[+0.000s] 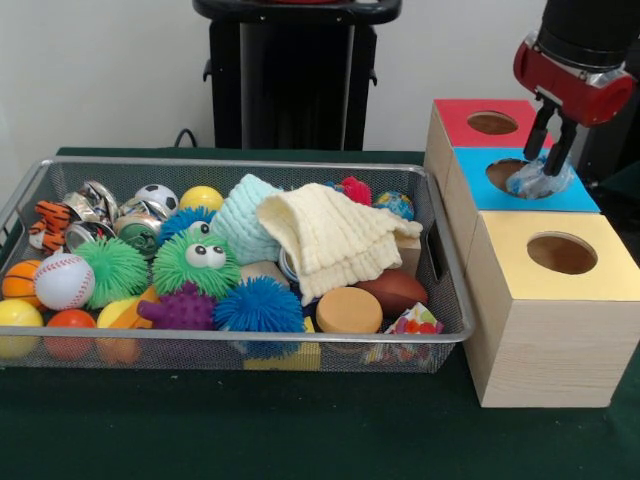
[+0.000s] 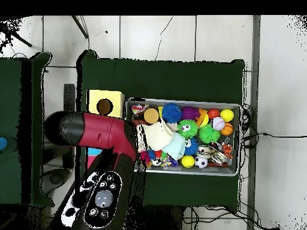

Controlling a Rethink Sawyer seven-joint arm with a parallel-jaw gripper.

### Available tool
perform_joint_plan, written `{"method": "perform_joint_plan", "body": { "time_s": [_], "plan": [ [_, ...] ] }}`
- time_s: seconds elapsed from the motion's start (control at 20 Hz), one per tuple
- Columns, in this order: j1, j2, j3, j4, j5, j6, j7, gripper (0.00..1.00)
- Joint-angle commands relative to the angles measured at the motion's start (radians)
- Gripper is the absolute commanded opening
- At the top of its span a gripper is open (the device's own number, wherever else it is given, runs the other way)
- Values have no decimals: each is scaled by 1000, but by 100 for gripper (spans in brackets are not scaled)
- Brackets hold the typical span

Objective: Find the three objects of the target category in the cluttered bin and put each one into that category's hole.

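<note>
My gripper [image 1: 543,165] hangs over the blue-topped box [image 1: 585,197] at the right, its two dark fingers pointing down at the round hole [image 1: 503,170]. They are shut on a crumpled, clear bluish wad [image 1: 538,183], which rests at the hole's right rim. A wire mesh bin [image 1: 230,163] on the left is full of toys: spiky rubber balls [image 1: 195,262], sports balls [image 1: 63,281], a cream knitted cloth [image 1: 335,240]. In the overhead view my red arm [image 2: 96,135] covers the gripper and most of the blue box.
A red-topped box [image 1: 455,118] stands behind the blue one and a yellow-topped box [image 1: 520,240] in front, each with a round hole. From above, only the yellow box [image 2: 105,97] shows clearly beside the bin [image 2: 237,173]. Green cloth covers the table.
</note>
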Motion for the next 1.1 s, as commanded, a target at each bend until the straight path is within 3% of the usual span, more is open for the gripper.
{"method": "perform_joint_plan", "body": {
  "time_s": [0.05, 0.3, 0.6, 1.1],
  "plan": [
    [-49, 44, 129, 86, 17, -81, 73, 0],
    [-48, 41, 132, 90, 15, -81, 82, 0],
    [-13, 14, 94, 79, 9, 7, 136, 0],
    [16, 11, 70, 78, 1, 20, 158, 0]
  ]
}}
